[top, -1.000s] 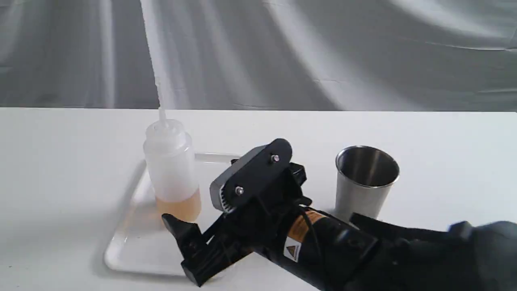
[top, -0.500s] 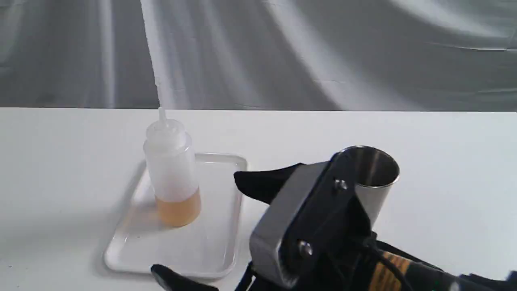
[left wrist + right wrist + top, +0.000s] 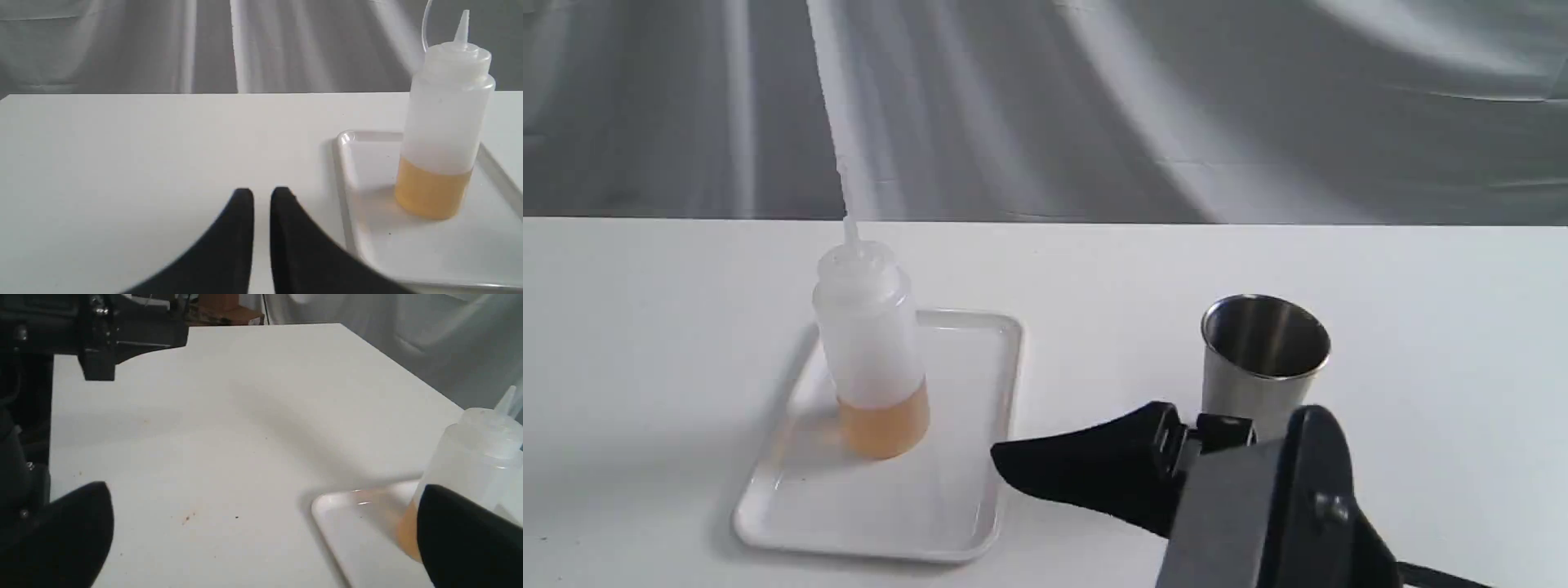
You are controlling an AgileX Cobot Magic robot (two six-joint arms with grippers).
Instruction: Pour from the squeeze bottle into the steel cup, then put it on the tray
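- Squeeze bottle: upright on the tray, near its middle; amber liquid only in the lowest part.
- Steel cup: on the surface, well apart from the tray.
- Left jaws: nearly closed, thin slit, holding nothing, well away from the tray.
- Right jaws: spread wide, empty.
- Likely light, bottom-weighted, soft-walled, smooth; best taken at mid-body, gently, to avoid forcing liquid out the nozzle.
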